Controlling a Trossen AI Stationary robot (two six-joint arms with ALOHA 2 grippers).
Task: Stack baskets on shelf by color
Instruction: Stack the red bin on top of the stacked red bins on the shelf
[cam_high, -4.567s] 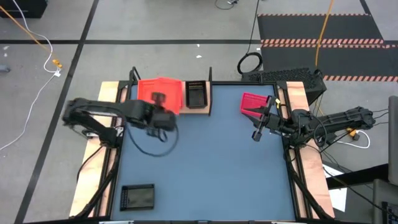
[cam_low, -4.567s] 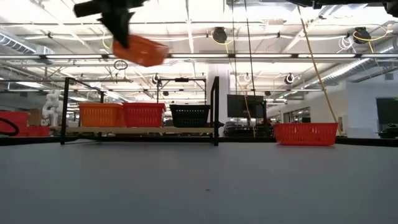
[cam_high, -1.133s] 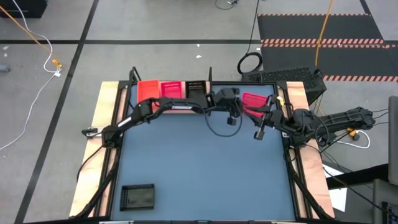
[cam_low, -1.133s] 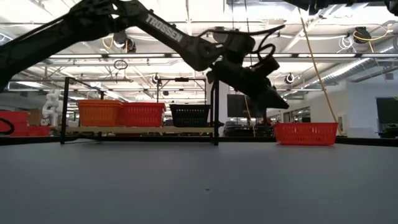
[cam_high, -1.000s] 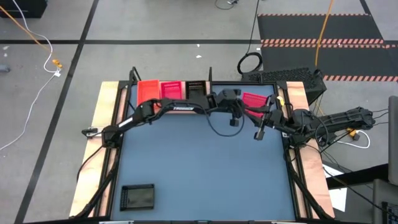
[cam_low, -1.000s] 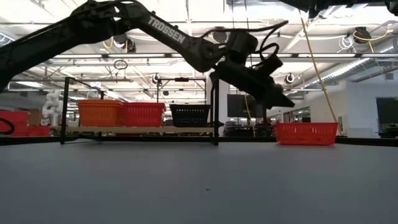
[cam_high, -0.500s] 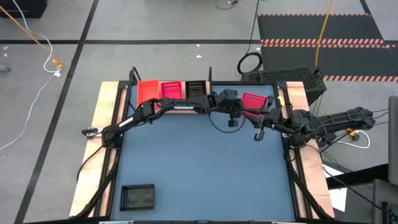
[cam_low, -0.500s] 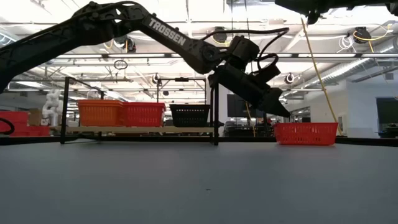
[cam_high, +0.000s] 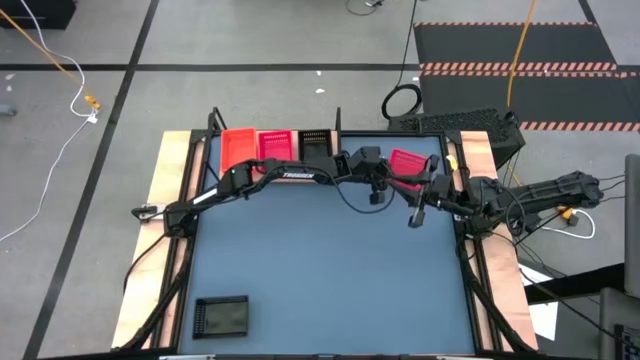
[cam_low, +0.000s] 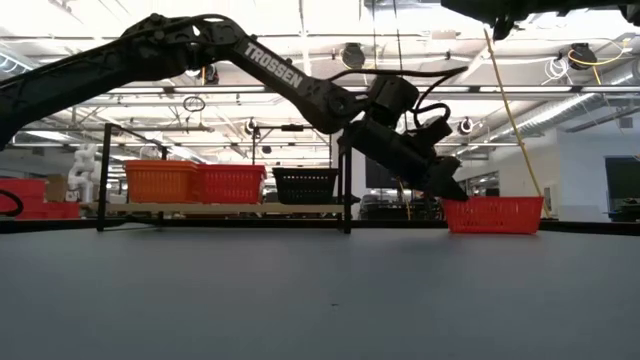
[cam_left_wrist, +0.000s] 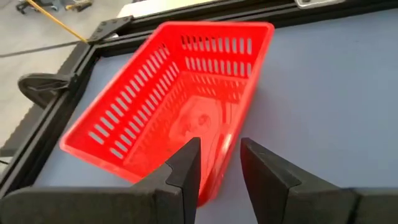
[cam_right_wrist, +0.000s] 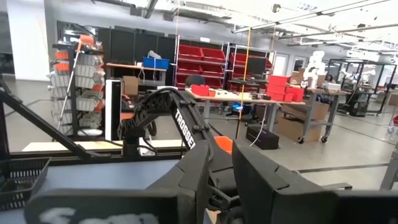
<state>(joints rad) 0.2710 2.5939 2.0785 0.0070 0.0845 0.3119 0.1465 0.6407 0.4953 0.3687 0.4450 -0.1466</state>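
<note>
High view: the left gripper (cam_high: 383, 183), jaws parted and empty, straddles the near rim of a pink-red basket (cam_high: 407, 165) lying at two o'clock on the table (cam_high: 330, 270), beside the shelf (cam_high: 275, 175). The right gripper (cam_high: 412, 216), fingers slightly apart and holding nothing, waits at three o'clock.

1. Table (cam_high: 330, 270): blue-grey top w/ pale wood side strips, fills centre of the high view.
2. Shelf (cam_high: 325, 178): pale wood board w/ thin black uprights, on the table's top edge, upper left-centre of the frame.
3. On shelf, L to R: orange-red basket (cam_high: 237, 148), pink basket (cam_high: 277, 145), black basket (cam_high: 314, 142), side by side.
4. Directly on table: pink loose basket (cam_high: 405, 162), upper right near the edge; black loose basket (cam_high: 221, 316), lower left corner.
</note>
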